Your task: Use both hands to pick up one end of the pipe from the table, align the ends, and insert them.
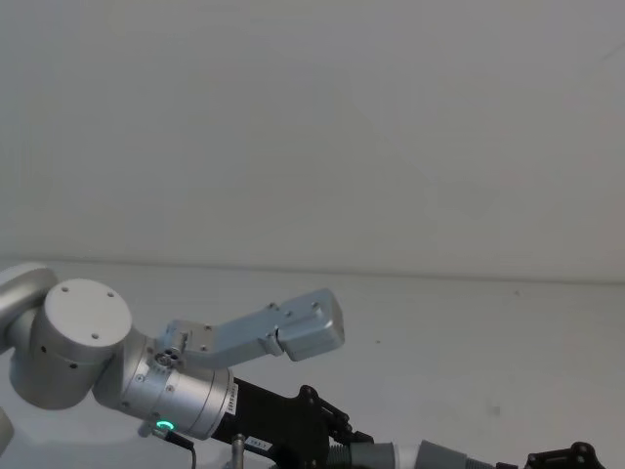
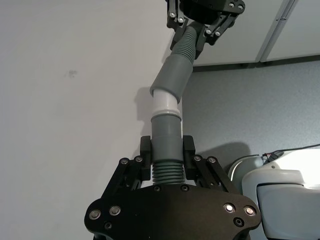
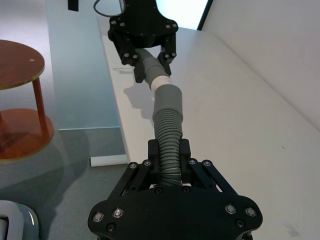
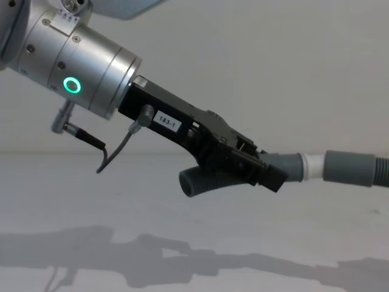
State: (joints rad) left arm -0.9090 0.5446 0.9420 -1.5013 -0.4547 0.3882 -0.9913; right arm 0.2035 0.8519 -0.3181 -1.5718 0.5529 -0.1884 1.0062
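Both pipe pieces are held in the air above the white table (image 4: 182,243). My left gripper (image 4: 267,173) (image 2: 167,145) is shut on the ribbed piece (image 4: 209,180) just behind its grey cuff (image 2: 165,132), and the narrow white tip (image 2: 165,104) points at the other piece. My right gripper (image 3: 169,148) (image 1: 557,457) is shut on the second ribbed hose (image 3: 167,130). Its wide grey cuff (image 3: 166,100) (image 4: 349,167) meets the white tip (image 4: 313,166), which sits at or just inside the round mouth. The two pieces run nearly in one line, bending slightly at the joint.
The table's front edge (image 3: 117,125) runs beside the pipes, with grey floor beyond it. A round brown side table (image 3: 15,65) stands on that floor. A white robot base (image 2: 280,185) lies off to the side of the left gripper. A pale grey wall (image 1: 312,127) backs the table.
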